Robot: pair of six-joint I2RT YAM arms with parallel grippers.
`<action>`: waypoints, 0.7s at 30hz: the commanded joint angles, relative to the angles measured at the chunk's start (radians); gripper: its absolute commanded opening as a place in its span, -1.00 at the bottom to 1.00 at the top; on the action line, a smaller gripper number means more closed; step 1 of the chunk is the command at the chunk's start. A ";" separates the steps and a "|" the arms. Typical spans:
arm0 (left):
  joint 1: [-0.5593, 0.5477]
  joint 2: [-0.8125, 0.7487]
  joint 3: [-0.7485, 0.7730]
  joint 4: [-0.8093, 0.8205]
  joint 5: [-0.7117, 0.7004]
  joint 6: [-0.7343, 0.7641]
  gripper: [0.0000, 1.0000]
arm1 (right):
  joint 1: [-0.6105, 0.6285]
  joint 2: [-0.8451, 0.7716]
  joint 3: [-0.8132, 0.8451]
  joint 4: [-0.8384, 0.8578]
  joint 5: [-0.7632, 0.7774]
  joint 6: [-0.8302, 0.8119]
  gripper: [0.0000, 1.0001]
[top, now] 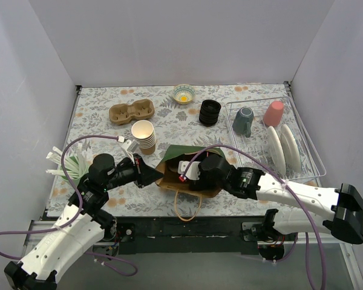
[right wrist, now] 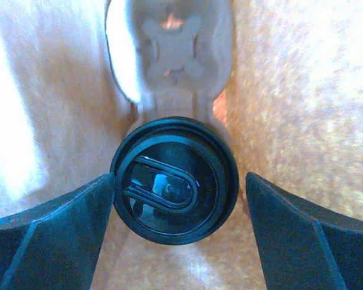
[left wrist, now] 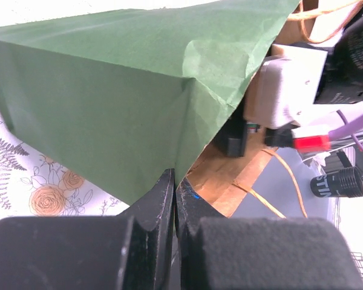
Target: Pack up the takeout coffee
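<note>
The coffee [right wrist: 169, 175] sits inside the bag [left wrist: 109, 103], directly between the fingers of the right pincer [right wrist: 180, 181], with its black lid facing back toward the wrist. This pincer is wide open and holds nothing. Its left finger is touching the lid's rim or just beside it, and its right finger is a little apart. Brown paper walls close in on both outer sides of the fingers, and beyond the fingertips there is a pale, blurred shape that I cannot identify. The left pincer [left wrist: 174, 199] is fully closed, and the bag's green edge runs into its tips, so it seems to pinch this edge and hold the mouth open. I judge the main danger to be the way out. If the right pincer backs away at a slant, the near finger may catch the rim, tip the cup or loosen the lid, and coffee would spill inside. I cannot tell if the cup stands firmly. The paper may also slip from the left pincer or tear, and then the mouth would fall onto the right pincer and the bag would be dragged with it.
</note>
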 commanded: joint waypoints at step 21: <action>-0.003 0.016 0.125 -0.154 -0.017 0.005 -1.00 | -0.001 -0.078 0.096 -0.114 -0.044 0.090 0.62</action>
